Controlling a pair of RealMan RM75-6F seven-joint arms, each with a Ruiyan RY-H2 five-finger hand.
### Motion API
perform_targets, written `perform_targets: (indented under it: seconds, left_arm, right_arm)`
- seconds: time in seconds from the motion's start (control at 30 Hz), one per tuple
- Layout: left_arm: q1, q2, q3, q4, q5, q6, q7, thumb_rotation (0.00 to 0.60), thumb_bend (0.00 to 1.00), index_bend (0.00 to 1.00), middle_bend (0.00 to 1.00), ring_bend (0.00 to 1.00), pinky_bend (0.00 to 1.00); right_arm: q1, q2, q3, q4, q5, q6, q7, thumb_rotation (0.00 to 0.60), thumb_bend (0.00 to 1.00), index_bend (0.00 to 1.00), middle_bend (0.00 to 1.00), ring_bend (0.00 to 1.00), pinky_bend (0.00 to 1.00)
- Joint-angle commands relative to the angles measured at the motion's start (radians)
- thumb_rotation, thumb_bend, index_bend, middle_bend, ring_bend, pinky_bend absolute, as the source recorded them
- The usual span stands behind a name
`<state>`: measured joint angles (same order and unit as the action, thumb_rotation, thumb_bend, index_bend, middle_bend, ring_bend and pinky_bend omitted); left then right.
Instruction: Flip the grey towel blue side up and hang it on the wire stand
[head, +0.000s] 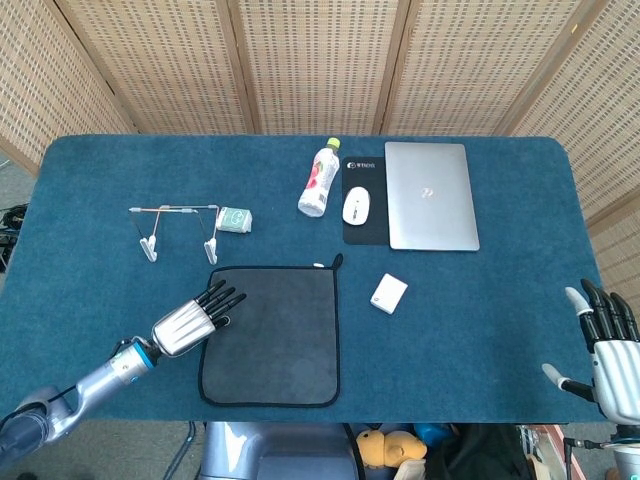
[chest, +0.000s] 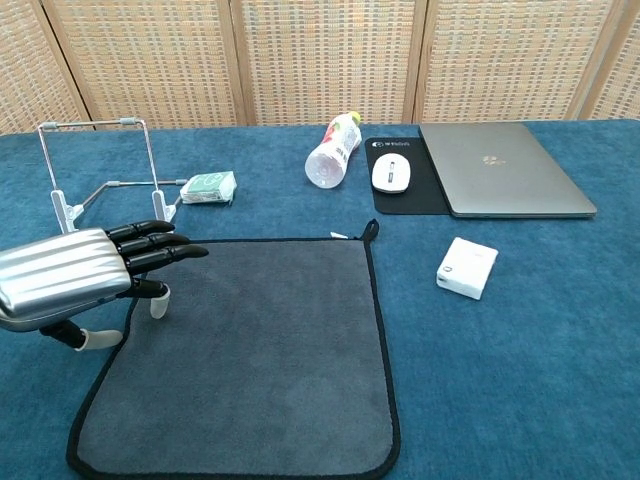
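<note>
The grey towel (head: 275, 335) (chest: 255, 345) lies flat, grey side up, with a black hem and a small loop at its far right corner. My left hand (head: 188, 322) (chest: 85, 275) hovers over the towel's left edge, index finger bent down apart from the thumb, the other three nearly straight, holding nothing. The wire stand (head: 178, 228) (chest: 100, 170) sits on white feet, beyond the towel's far left corner. My right hand (head: 605, 345) is at the table's right front edge, fingers spread and empty; the chest view does not show it.
A small green packet (head: 235, 220) lies beside the stand. Further back are a lying bottle (head: 318, 178), a white mouse (head: 356, 205) on a black pad, and a closed laptop (head: 430, 195). A white box (head: 389, 294) sits right of the towel.
</note>
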<state>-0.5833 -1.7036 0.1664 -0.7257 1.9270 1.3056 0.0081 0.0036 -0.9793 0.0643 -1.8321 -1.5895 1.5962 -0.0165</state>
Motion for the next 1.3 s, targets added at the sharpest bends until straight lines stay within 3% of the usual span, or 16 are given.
perform_targets:
  seconds: [0.03, 0.5, 0.9, 1.3]
  left_arm:
    - [-0.004, -0.002, 0.003, -0.002, -0.005, -0.004, 0.006, 0.6, 0.28, 0.44, 0.0, 0.0, 0.0]
    - [-0.009, 0.005, 0.027, -0.017, -0.015, -0.001, 0.027, 0.6, 0.41, 0.48, 0.0, 0.0, 0.0]
    - [-0.023, 0.008, 0.019, -0.037, -0.023, 0.022, 0.043, 0.6, 0.41, 0.63, 0.0, 0.0, 0.0]
    - [-0.082, 0.037, -0.007, -0.134, -0.01, 0.032, 0.091, 0.6, 0.41, 0.64, 0.0, 0.0, 0.0]
  right_arm:
    - [0.0, 0.001, 0.0, 0.0, 0.0, 0.0, 0.003, 0.6, 0.0, 0.0, 0.0, 0.0, 0.0]
    - [-0.003, 0.009, -0.003, -0.004, -0.004, 0.004, 0.023, 0.6, 0.0, 0.0, 0.0, 0.0, 0.0]
    - [-0.003, 0.013, -0.005, -0.005, -0.006, 0.003, 0.032, 0.6, 0.0, 0.0, 0.0, 0.0, 0.0]
    - [-0.004, 0.016, -0.005, -0.005, -0.006, 0.006, 0.039, 0.6, 0.0, 0.0, 0.0, 0.0, 0.0]
